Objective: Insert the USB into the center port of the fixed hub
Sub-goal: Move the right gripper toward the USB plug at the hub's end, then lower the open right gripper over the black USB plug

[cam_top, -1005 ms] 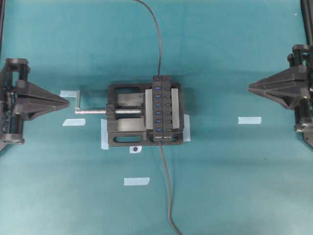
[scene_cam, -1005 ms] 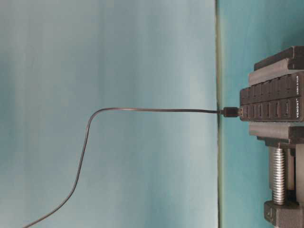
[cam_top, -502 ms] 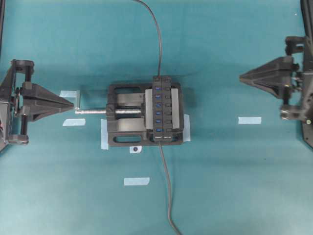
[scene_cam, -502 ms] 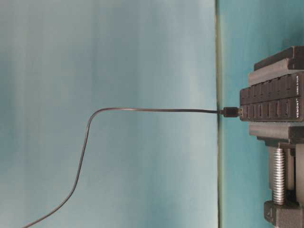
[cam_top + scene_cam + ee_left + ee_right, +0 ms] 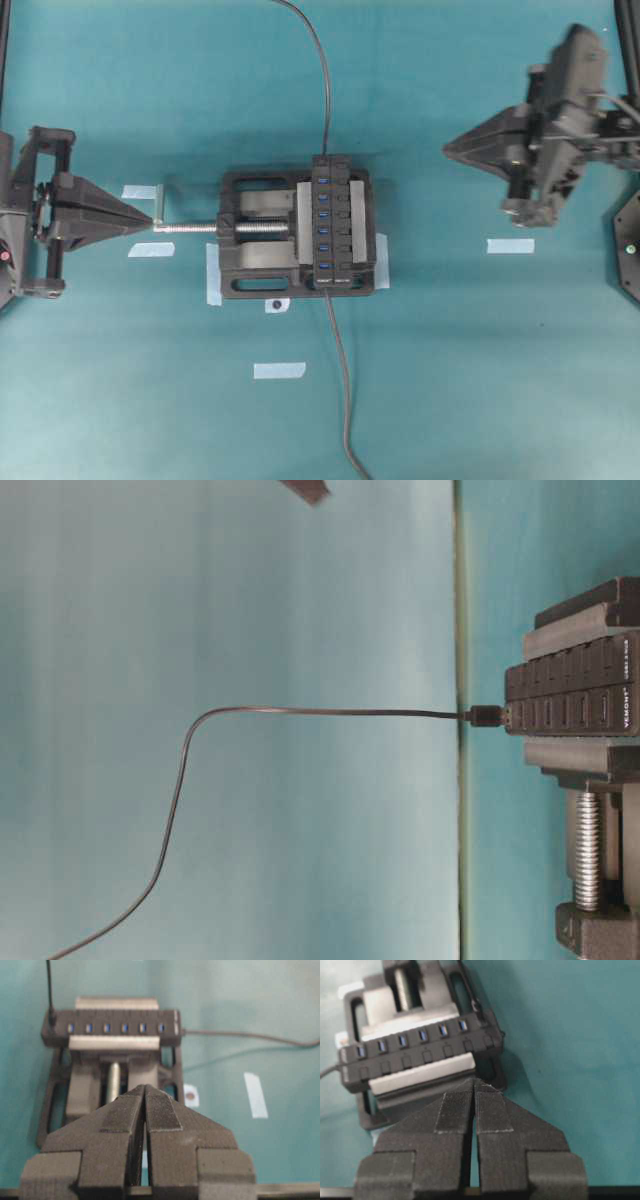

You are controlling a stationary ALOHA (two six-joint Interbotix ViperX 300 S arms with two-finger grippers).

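Observation:
The fixed hub (image 5: 335, 222) is a long black strip clamped in a vise; it also shows as the hub (image 5: 112, 1027) and the hub (image 5: 420, 1045). The center port (image 5: 324, 213) is blue and open, and it shows again as the center port (image 5: 106, 1027) and the center port (image 5: 422, 1035). The USB (image 5: 487, 717) stands in the hub's end slot, and its thin dark cable (image 5: 322, 80) runs off the far edge. My left gripper (image 5: 150, 218) is shut and empty, with its tip by the vise handle. My right gripper (image 5: 447, 150) is shut and empty, off to the hub's right.
The black vise (image 5: 260, 240) has a silver screw (image 5: 190, 228) sticking out to the left. The hub's thicker grey cable (image 5: 343, 390) trails to the near edge. Pale tape strips (image 5: 510, 245) lie on the teal mat, including a tape strip (image 5: 278, 370) near the front.
My right arm has swung in from the right edge toward the hub and turned. My left gripper has come down a little, by the vise handle.

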